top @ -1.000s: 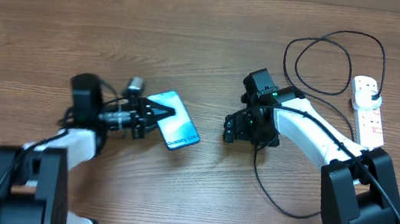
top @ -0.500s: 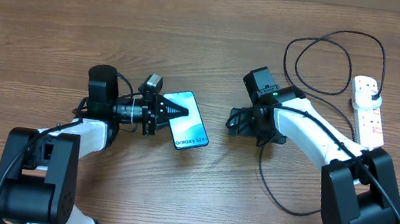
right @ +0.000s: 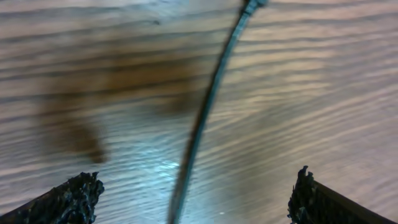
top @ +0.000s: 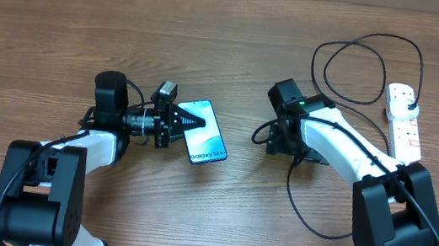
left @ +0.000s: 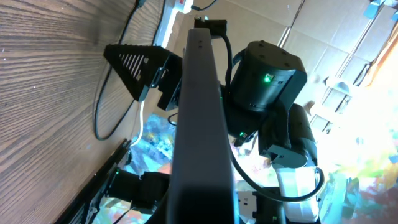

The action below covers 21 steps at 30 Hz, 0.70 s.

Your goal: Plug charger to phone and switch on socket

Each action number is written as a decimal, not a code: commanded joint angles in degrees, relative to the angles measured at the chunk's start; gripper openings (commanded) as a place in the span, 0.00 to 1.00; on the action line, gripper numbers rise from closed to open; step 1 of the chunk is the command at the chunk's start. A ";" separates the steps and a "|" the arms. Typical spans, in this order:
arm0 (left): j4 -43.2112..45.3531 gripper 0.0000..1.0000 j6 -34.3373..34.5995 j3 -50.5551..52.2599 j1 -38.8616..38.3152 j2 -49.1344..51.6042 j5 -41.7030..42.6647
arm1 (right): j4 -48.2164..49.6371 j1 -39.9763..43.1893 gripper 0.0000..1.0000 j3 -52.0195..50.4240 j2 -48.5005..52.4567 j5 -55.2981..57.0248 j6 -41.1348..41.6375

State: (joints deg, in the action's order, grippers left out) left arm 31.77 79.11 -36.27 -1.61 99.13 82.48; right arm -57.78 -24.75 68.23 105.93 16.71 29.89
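The phone (top: 210,141), with its light blue screen up, is held angled above the table, just left of its centre. My left gripper (top: 195,126) is shut on its left end. In the left wrist view the phone (left: 199,124) shows edge-on as a dark bar. My right gripper (top: 278,143) hovers to the phone's right with its jaws wide open, pointing down at the wood. The charger cable (right: 205,118) runs between its fingertips (right: 81,196), untouched, and its small tip (right: 252,5) sits at the top edge. The charger (top: 308,222) loops round to the white socket (top: 404,123) at the far right.
The charger's slack forms a big loop (top: 363,65) at the back right, near the socket. Its white plug (top: 410,99) sits in the strip's far outlet. The right arm (left: 267,81) fills the left wrist view beyond the phone.
The left gripper carried the phone to the right and turned it, then held still. The right gripper shifted slightly right over the cable and opened fully.
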 commanded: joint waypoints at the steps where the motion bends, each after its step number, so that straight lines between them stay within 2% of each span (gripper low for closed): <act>1: 0.44 0.04 -0.92 -1.38 0.17 0.15 1.36 | -0.92 -0.04 1.00 1.11 -0.33 -1.33 0.13; 4: 0.44 0.04 -0.92 -1.38 0.17 0.15 1.33 | -0.26 -0.04 1.00 1.11 -0.33 -5.33 0.37; 8: 0.44 0.04 -0.92 -1.38 0.17 0.15 1.38 | 3.15 1.79 1.00 1.11 -0.33 -6.45 8.22; 11: 0.44 0.04 -0.90 -1.38 0.11 0.15 1.42 | 6.75 4.33 0.99 1.11 -0.33 -8.33 9.81; 17: 0.44 0.04 -0.92 -1.38 0.09 0.15 1.55 | 9.90 10.25 0.81 1.11 -0.02 -11.37 9.77; 21: 0.46 0.04 -0.94 -1.38 0.09 0.15 1.36 | 11.13 13.60 0.75 1.05 0.81 -15.41 8.92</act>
State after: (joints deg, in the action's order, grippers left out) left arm 31.77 79.11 -36.27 -1.61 99.13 82.48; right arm -47.31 -12.97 68.25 105.93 5.30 38.87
